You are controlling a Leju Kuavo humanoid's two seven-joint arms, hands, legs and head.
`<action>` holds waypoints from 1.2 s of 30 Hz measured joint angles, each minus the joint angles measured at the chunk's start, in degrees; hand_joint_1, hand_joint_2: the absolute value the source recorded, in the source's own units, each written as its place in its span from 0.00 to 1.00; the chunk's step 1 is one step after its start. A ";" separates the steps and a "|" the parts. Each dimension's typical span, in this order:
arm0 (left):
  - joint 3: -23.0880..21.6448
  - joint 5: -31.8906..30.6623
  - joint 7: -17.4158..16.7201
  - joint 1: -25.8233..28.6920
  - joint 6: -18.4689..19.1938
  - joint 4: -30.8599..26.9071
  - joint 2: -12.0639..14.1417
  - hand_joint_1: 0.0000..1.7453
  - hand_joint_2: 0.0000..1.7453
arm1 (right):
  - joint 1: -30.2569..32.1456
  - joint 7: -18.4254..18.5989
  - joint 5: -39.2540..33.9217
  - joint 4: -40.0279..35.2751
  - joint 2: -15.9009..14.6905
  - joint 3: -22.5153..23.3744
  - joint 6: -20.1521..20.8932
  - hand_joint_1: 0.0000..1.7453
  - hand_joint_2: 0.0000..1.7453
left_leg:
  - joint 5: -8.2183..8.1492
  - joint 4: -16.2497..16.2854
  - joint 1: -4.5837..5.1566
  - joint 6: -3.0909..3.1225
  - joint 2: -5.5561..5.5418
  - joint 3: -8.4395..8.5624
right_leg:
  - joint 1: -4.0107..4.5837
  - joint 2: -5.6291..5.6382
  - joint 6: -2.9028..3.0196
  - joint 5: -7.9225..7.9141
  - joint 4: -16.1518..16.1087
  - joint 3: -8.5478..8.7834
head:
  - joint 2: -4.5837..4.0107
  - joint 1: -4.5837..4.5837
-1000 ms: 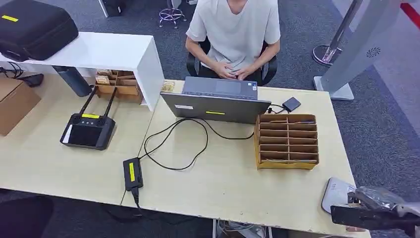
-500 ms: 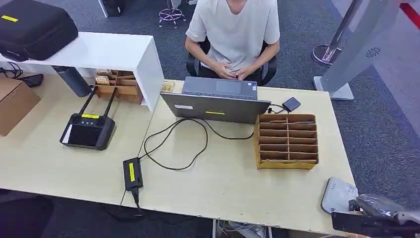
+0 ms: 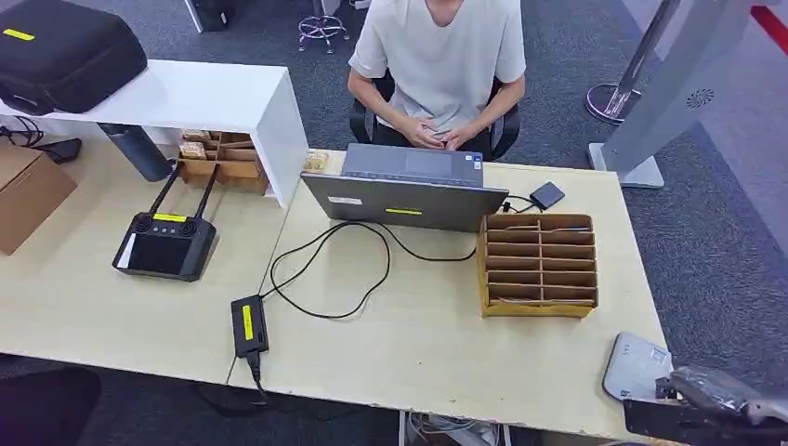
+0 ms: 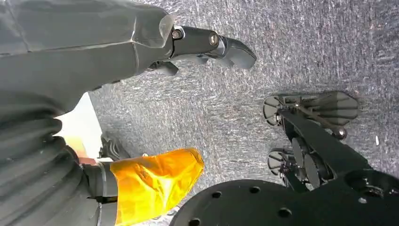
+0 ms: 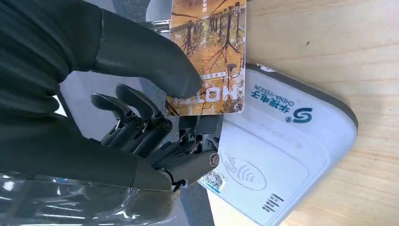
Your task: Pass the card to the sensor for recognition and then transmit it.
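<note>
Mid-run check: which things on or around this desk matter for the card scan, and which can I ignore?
Job:
card, pinched in the right hand
card reader at the desk's near right corner
person seated across the desk, probably the one to receive it

Ignore:
laptop
cardboard organizer
power adapter
remote controller
black case
cardboard box
left hand, hanging over the floor

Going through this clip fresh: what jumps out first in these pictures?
In the right wrist view, the right hand pinches a card printed with autumn trees, over the edge of the white card reader at the table's near right corner. In the head view, a person in a white shirt sits behind an open laptop across the table.
</note>
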State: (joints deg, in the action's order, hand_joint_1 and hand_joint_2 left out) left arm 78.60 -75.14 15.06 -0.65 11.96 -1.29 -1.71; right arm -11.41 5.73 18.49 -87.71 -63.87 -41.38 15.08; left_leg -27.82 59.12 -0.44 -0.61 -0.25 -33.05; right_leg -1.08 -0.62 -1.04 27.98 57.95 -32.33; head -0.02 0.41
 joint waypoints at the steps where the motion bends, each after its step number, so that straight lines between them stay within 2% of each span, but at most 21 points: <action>1: 0.00 -0.02 0.00 0.04 0.04 0.00 0.05 0.00 1.00 | 0.10 0.00 -0.02 0.02 0.00 0.15 0.00 1.00 1.00 | 0.00 0.00 0.00 0.00 0.01 0.00 | 0.00 0.01 0.00 0.00 0.00 0.00 | 0.00 0.00; 12: 0.20 -0.48 0.02 -0.17 0.15 0.00 -0.17 0.00 1.00 | 0.45 0.09 0.35 -0.04 0.22 0.70 0.48 1.00 1.00 | 0.00 0.00 0.00 0.00 0.00 0.00 | 0.00 0.00 0.00 0.00 0.00 0.01 | 0.00 0.00; 21: 0.28 -1.09 0.11 -0.27 0.59 0.00 -0.26 0.00 1.00 | 0.79 -1.75 4.92 1.12 4.29 0.72 -3.63 1.00 1.00 | 0.00 -0.01 -0.02 0.00 0.03 0.01 | 0.02 0.03 0.00 0.00 0.00 0.01 | 0.00 -0.02; 26: 0.50 -1.25 0.20 -0.38 0.59 0.00 -0.46 0.00 1.00 | 0.41 -2.14 5.62 1.86 6.71 0.94 -4.15 1.00 1.00 | 0.00 0.00 -0.03 0.00 0.04 0.05 | 0.03 0.03 0.00 0.00 0.00 0.06 | 0.00 0.00; 36: 1.35 -1.42 0.20 -0.39 0.48 0.00 -0.52 0.00 1.00 | -0.51 -2.69 5.60 2.54 8.22 1.44 -4.35 1.00 1.00 | 0.00 0.03 -0.02 0.00 0.06 0.04 | 0.00 0.08 -0.03 -0.04 0.00 0.08 | 0.00 0.00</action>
State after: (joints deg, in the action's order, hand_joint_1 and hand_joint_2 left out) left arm 79.95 -76.57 15.26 -1.04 12.44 -1.29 -2.23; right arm -11.92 3.04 24.09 -85.17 -55.65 -39.93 10.73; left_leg -27.81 59.15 -0.46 -0.61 -0.19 -33.01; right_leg -1.08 -0.54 -1.07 27.93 57.95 -32.25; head -0.02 0.42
